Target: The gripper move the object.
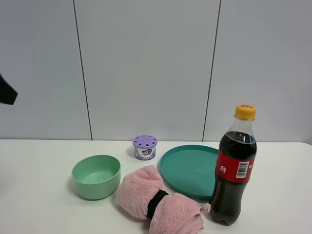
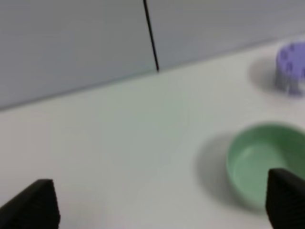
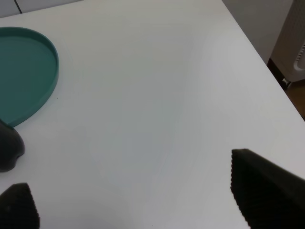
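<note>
Towel (image 1: 158, 200) cropped beside cola bottle (image 1: 235, 168)

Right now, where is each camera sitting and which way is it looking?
Exterior high: off the arms, facing the wall; sees tall clear cola bottle with orange-yellow cap; only a black bit of arm at the left edge.
Left wrist: looks down past open left gripper at pale green bowl.
Right wrist: looks down past open right gripper at round teal plate.
Shared: bowl and plate also show in the high view.
</note>
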Controlling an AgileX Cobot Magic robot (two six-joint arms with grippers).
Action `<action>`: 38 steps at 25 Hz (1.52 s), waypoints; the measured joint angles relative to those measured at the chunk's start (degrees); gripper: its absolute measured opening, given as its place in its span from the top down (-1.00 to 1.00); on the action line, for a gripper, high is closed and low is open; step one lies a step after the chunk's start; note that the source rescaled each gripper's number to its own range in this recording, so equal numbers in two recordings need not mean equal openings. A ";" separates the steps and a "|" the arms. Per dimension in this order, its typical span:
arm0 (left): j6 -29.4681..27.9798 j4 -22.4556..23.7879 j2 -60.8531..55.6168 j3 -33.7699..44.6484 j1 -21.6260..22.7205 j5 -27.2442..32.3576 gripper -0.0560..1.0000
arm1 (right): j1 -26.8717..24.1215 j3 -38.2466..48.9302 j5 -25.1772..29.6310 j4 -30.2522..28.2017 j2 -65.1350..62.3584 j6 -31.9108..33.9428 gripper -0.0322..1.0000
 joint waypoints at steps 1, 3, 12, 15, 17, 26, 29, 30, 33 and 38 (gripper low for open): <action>3.41 -3.01 -2.35 0.00 0.00 3.79 -0.34 | 0.00 0.00 0.00 0.00 0.00 0.00 -1.00; 8.14 -7.20 -6.57 0.00 0.00 10.08 -0.34 | 0.00 0.00 0.00 0.00 0.00 0.00 -1.00; -3.39 -3.33 -24.06 0.00 0.00 22.16 -0.34 | 0.00 0.00 0.00 0.00 0.00 0.00 -1.00; -4.25 -2.04 -28.09 0.00 0.00 22.83 -0.34 | 0.00 0.00 0.00 0.00 0.00 0.00 -1.00; -4.31 -1.85 -30.02 0.00 0.41 23.63 -0.34 | 0.00 0.00 0.00 0.00 0.00 0.00 -1.00; 1.49 -7.09 -35.71 0.00 17.64 25.73 -0.34 | 0.00 0.00 0.00 0.00 0.00 0.00 -1.00; 5.85 -11.56 -38.21 0.80 23.99 27.40 -0.33 | 0.00 0.00 0.00 0.00 0.00 0.00 -1.00; 6.61 -12.81 -39.43 1.59 25.92 28.09 -0.33 | 0.00 0.00 0.00 0.00 0.00 0.00 -1.00; 7.87 -15.05 -43.98 4.69 30.22 28.47 -0.33 | 0.00 0.00 0.00 0.00 0.00 0.00 -1.00; 8.14 -16.91 -53.33 9.88 32.58 28.14 -0.33 | 0.00 0.00 0.00 0.00 0.00 0.00 -1.00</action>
